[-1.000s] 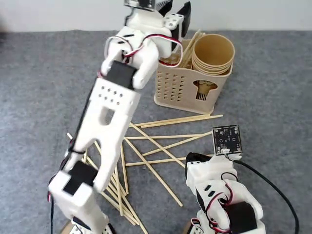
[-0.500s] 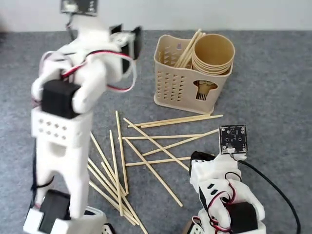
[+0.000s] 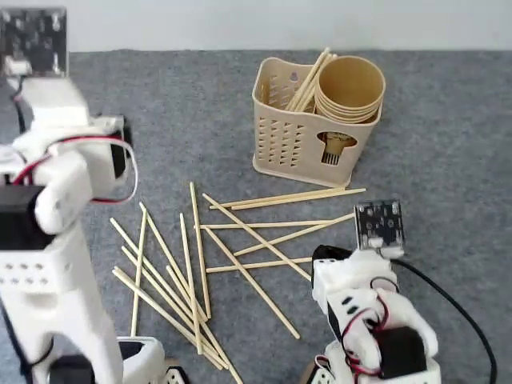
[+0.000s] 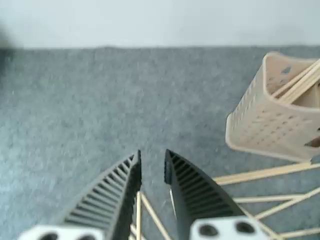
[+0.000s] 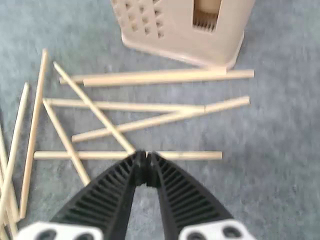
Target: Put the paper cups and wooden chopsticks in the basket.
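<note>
One basket (image 3: 298, 144): the high view has paper cups (image 3: 350, 86) nested inside it, with wooden chopsticks (image 3: 308, 80) leaning beside them. Many loose chopsticks (image 3: 240, 240) lie scattered on the desk (image 3: 448, 176) before the basket. Left wrist view: left claw (image 4: 152, 156) slightly parted, empty, well apart from the basket. Right wrist view: right claw (image 5: 146, 156) clenched, empty, tips over one loose chopstick, not touching.

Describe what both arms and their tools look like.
The left arm and right arm are blocky white plastic shells with black motor blocks and loose red, white and black wires. A small dark circuit board sits at each wrist: left board, right board. A thick black cable trails from the right arm. The left tool and right tool have black, tapered, ribbed fingers.
</note>
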Tool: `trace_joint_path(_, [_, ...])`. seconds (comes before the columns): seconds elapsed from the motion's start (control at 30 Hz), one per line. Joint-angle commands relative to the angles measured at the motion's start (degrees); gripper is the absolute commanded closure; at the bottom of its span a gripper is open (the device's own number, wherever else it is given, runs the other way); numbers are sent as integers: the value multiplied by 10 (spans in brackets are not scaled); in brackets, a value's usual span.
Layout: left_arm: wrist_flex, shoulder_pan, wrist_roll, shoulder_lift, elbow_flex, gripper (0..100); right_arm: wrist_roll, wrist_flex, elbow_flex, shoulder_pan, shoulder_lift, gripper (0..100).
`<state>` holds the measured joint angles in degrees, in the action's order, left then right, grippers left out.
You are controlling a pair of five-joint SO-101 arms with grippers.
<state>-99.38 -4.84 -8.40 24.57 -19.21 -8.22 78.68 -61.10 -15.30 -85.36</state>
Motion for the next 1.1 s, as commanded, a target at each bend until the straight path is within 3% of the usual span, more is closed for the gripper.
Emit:
trace_joint_path(0.0, [-9,-26,18,83,105,931,21,-7,93,-30,164,983])
trace_joint_path(0.17, [43,-98,18,194,278,931,40,-34,172,-93,358,983])
trace_joint_path(0.4, [194,-176,60,329,580,930,106,-155,188,-178,502,978])
trace_joint_path(0.53, [265,-197,64,376,713,929,116,-188,190,-227,555,861])
trace_joint_path(0.6, [287,-202,64,393,757,928,116,-189,204,-247,582,812])
trace_joint_path(1.07, [347,-206,64,421,907,928,115,-192,369,-291,828,856])
